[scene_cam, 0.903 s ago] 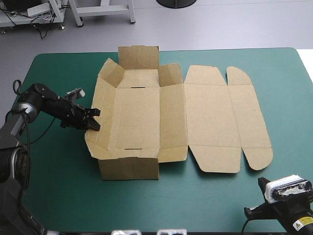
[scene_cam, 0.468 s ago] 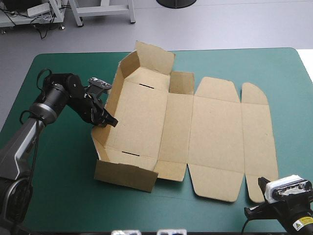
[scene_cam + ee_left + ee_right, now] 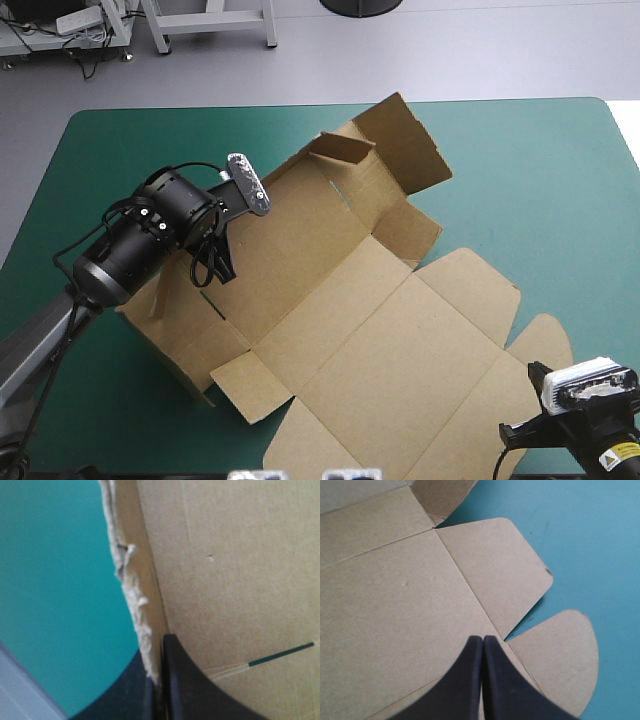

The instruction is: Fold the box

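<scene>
The teal-green tabletop (image 3: 520, 150) now carries the brown cut-cardboard box (image 3: 370, 330) lying diagonally. Just before, it sat nearly square to the edges. The sheet has been swung round toward the near left corner, its far end wall and left side wall partly raised, its lid panels flat at near right. The left jaws are clamped on the left wall's ragged edge. The right jaws, pressed together and empty, hang over the lid. This looks like repositioning: the walls are not yet tucked.

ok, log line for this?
left gripper: shut on box wall | right gripper: shut, empty, over box | box: askew, walls partly raised
</scene>
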`<action>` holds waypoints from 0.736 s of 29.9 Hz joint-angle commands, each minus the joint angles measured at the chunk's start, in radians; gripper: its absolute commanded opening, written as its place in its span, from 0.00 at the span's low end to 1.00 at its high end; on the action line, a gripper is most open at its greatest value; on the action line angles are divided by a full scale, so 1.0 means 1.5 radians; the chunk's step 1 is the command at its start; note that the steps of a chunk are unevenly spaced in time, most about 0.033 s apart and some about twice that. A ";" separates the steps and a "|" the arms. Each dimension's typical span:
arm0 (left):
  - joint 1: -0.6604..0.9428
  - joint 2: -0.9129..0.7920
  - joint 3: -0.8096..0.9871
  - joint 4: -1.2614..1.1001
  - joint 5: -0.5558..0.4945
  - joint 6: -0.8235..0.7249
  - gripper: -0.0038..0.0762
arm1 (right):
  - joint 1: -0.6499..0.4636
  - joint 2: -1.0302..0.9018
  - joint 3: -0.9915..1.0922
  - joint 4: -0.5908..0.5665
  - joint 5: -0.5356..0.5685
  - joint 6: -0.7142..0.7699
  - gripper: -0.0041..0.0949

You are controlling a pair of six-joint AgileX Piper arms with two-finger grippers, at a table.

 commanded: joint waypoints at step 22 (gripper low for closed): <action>-0.089 -0.026 -0.032 0.135 -0.196 0.138 0.04 | -0.001 0.009 -0.016 0.014 -0.080 0.000 0.02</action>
